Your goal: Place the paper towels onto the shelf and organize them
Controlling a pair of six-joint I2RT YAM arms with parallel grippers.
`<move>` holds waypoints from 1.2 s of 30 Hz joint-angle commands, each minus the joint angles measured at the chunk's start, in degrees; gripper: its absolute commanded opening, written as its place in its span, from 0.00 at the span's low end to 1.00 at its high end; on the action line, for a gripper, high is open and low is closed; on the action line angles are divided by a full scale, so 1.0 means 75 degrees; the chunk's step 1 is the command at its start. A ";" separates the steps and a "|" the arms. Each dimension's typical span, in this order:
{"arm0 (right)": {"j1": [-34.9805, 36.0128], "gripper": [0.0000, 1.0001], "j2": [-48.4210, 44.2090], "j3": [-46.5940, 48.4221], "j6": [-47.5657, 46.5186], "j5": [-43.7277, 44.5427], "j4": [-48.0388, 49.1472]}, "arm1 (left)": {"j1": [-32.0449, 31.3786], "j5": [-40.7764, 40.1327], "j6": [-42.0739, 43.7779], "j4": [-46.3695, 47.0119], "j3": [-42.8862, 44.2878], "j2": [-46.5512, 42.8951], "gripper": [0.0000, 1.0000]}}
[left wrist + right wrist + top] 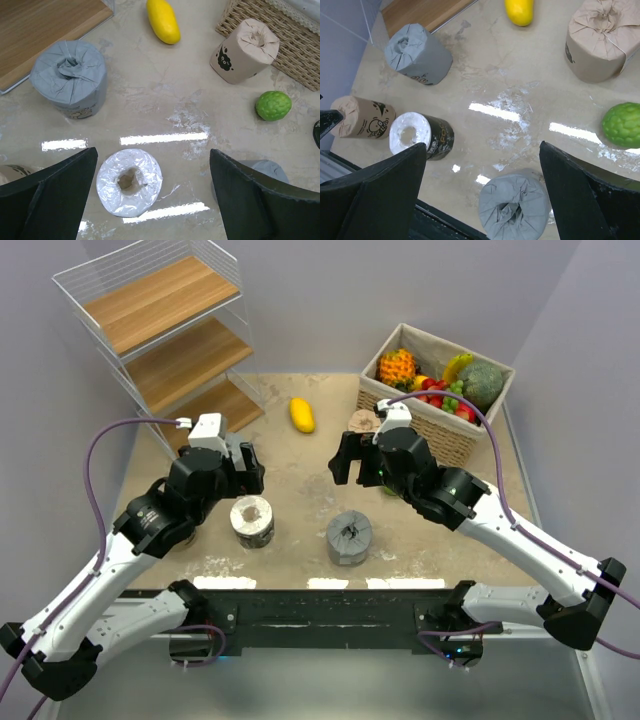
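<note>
My left gripper (152,152) hangs wide open over the white-topped roll (129,182), which stands well below its fingers. My right gripper (482,145), also spread, frames a grey roll (512,206). The shelf (40,30) lies ahead-left.

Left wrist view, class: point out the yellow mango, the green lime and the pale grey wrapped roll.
yellow mango (163,20), left wrist view, middle of its smooth skin.
green lime (273,105), left wrist view, centre of its bumpy skin.
pale grey wrapped roll (70,75), left wrist view, front of its crumpled top.
</note>
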 commanded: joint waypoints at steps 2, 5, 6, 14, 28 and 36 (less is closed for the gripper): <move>0.0013 0.99 -0.0218 -0.0040 0.0122 0.0299 -0.0040 | -0.0032 -0.0256 -0.0208 0.0050 0.0238 0.0059 0.99; 0.0013 0.99 -0.0253 -0.0063 0.0134 0.0311 -0.0040 | -0.0020 -0.0490 -0.0383 -0.0068 0.0308 0.0234 0.98; 0.0013 0.99 -0.0253 -0.0063 0.0099 0.0299 -0.0040 | -0.0020 -0.0571 -0.0407 -0.0137 0.0355 0.0293 0.98; 0.0013 0.99 -0.0546 -0.0250 -0.0206 0.0229 0.0042 | 0.0050 -0.1895 -0.1097 -0.1285 0.0799 0.1219 0.94; 0.0013 0.91 -0.1694 -0.1527 -0.1097 -0.1224 0.1377 | 0.2838 -0.2587 -0.1743 -0.1849 -0.0254 0.1231 0.79; 0.0013 0.90 -0.1952 -0.1774 -0.1155 -0.1459 0.1355 | 0.3425 -0.2623 -0.1497 -0.1029 -0.1215 0.1512 0.77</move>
